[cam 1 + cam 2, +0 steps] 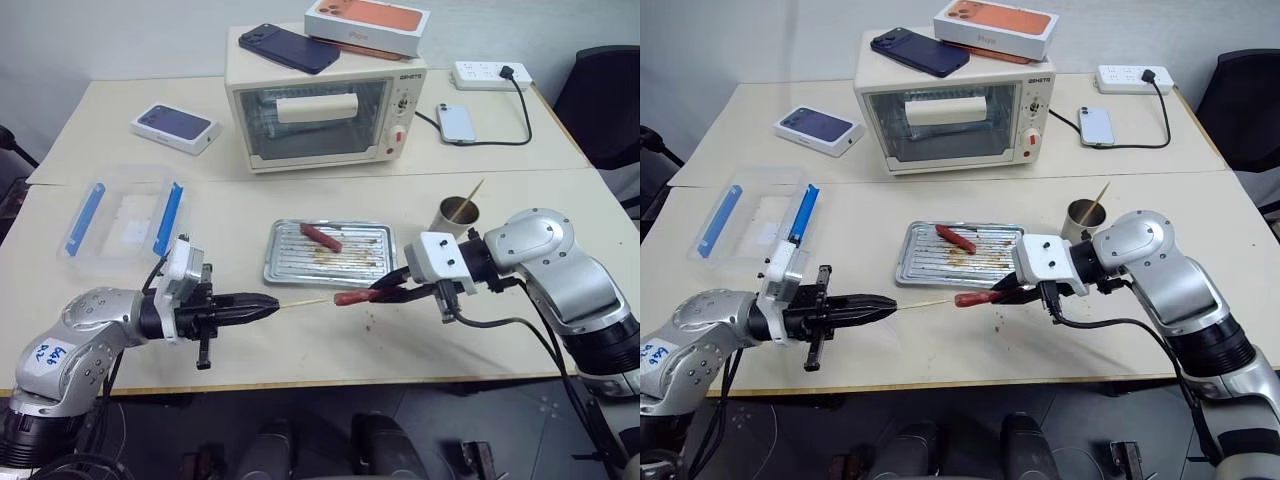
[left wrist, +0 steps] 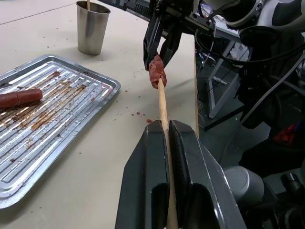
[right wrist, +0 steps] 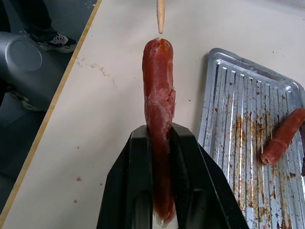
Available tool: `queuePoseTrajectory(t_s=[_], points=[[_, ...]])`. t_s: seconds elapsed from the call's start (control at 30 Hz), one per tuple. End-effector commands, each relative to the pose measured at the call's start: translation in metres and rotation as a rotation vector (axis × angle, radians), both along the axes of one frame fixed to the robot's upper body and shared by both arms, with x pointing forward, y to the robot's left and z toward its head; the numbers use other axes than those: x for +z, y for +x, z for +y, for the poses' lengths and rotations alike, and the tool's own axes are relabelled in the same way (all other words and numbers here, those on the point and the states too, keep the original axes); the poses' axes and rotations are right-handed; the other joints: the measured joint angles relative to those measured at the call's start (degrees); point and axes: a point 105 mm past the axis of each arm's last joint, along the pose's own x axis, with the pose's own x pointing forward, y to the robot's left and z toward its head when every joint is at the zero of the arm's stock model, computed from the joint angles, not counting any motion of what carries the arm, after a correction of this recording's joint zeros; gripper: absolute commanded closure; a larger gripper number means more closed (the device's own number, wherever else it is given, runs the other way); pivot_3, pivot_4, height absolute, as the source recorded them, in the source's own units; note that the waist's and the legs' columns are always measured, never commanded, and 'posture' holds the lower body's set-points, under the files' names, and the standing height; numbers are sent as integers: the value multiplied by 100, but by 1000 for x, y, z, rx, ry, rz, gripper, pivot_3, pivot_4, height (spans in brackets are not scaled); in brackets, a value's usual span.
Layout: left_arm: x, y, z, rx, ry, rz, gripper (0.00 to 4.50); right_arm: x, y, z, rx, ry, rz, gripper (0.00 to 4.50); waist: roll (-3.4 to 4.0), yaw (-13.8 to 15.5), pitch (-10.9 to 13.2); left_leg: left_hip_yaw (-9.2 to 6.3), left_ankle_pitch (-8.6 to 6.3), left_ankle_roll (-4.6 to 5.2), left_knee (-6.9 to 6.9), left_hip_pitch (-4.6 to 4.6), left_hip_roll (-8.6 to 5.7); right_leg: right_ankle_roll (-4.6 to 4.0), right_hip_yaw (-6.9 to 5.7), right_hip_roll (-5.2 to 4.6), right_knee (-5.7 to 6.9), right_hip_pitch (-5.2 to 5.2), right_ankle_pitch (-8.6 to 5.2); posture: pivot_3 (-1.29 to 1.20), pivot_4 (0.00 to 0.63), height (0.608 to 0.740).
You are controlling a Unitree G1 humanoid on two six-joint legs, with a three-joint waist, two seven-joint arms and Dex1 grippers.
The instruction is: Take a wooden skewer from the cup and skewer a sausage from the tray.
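My left gripper (image 1: 268,304) is shut on the blunt end of a wooden skewer (image 1: 308,302), which points level towards the right. My right gripper (image 1: 388,290) is shut on a reddish-brown sausage (image 1: 355,296), held above the table in front of the tray (image 1: 285,262). In the right wrist view the skewer's tip (image 3: 160,16) stands in line with the sausage's (image 3: 158,86) free end, a narrow gap apart. A second sausage (image 1: 321,237) lies in the tray. The steel cup (image 1: 456,214) stands to the tray's right with a skewer in it.
A toaster oven (image 1: 325,115) with a phone and a box on top stands behind the tray. A clear plastic box with blue clips (image 1: 125,215) sits at the left. The table's front edge (image 1: 330,382) runs close below both grippers.
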Motion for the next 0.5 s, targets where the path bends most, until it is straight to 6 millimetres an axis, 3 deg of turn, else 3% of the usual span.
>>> queuePoseTrajectory(t_s=[0.03, 0.5], points=[[2, -2, -4, -17, -5, -34, 4500, 11, -5, 5, 31, 24, -47, 4098, 0, 1, 0, 0, 0, 0, 0, 0, 0, 0, 0, 0, 0, 0, 0, 0, 150, 740], [-2, 0, 5, 14, 11, -26, 4500, 9, -3, 4, 24, 24, -42, 4098, 0, -1, 0, 0, 0, 0, 1, 0, 0, 0, -1, 0, 0, 0, 0, 0, 150, 740]])
